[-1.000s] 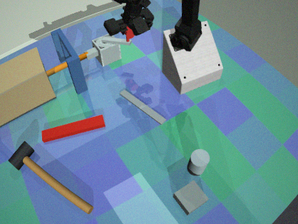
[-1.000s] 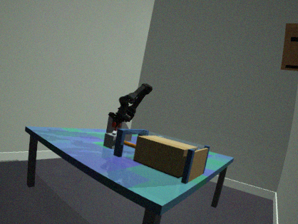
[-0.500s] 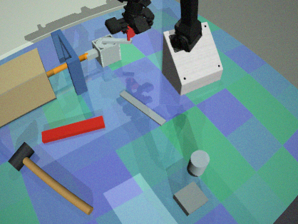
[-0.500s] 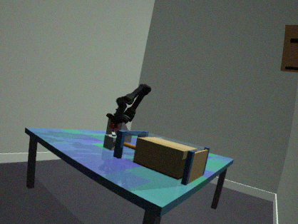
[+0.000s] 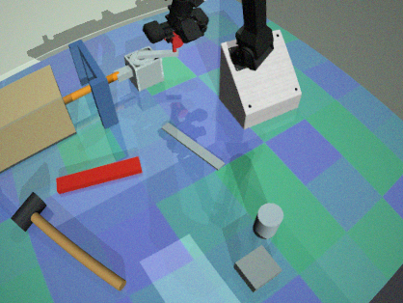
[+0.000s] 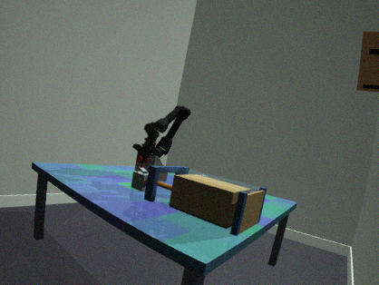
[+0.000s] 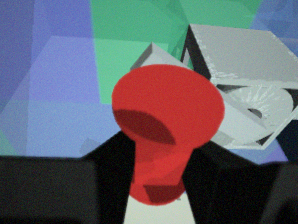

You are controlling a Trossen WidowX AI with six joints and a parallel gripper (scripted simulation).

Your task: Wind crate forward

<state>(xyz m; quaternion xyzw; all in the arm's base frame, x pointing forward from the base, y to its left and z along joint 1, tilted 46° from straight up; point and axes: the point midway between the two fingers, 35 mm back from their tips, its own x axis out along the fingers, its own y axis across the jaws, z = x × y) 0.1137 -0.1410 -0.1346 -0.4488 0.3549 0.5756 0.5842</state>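
The tan crate [image 5: 29,116] [image 6: 204,197] sits flat in the clear-panelled cubby, behind the blue steel frame [image 5: 94,87] [image 6: 148,183]. An orange strap [image 5: 82,92] runs from it through the frame to the grey winch [image 5: 145,72] [image 6: 140,178] [image 7: 240,55]. The winch handle's grey arm [image 5: 154,55] [image 7: 150,57] lies across the winch top, with its red knob [image 5: 176,42] [image 7: 167,110] standing out to the right. My gripper [image 5: 174,41] [image 6: 142,160] [image 7: 155,132] is shut on the red knob, just right of the winch.
A red bar [image 5: 98,175], a grey flat bar [image 5: 193,146], a hammer [image 5: 29,214], a grey cylinder [image 5: 268,220] and a grey square pad [image 5: 257,267] lie on the bench. The arm's white pedestal [image 5: 262,82] stands right of the winch.
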